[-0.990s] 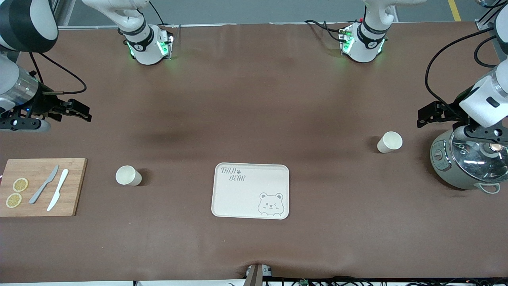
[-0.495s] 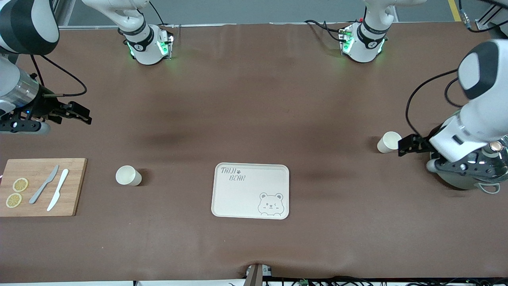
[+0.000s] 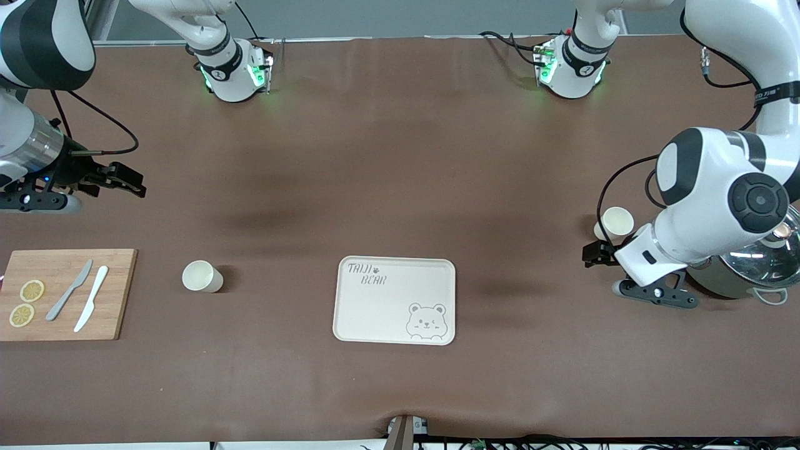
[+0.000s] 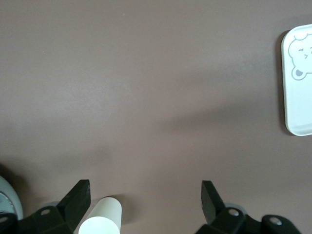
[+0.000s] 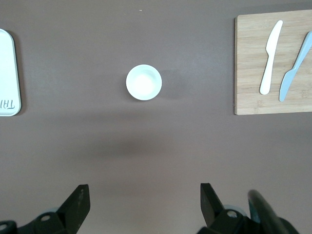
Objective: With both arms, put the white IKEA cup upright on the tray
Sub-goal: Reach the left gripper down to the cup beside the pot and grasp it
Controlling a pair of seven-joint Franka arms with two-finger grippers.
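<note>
Brown table: two white paper cups [image 3: 617, 220] [image 3: 201, 276] flank the cream bear-print tray [image 3: 395, 300], still bare. Left gripper [image 4: 145, 199], jaws spread, lines up beside its cup; right gripper [image 5: 142, 202], spread, waits aloft.

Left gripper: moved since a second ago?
Yes. The left gripper has come down from beside the rice cooker toward the tray's end, now beside the white cup, fingers open, holding nothing.

Bystanders at the table's two ends
Two knives [image 3: 80, 296] and lemon slices [image 3: 26, 302] are being carried by a cutting board [image 3: 119, 294]; a lidded cooker [image 3: 747, 275] is sitting apart.
</note>
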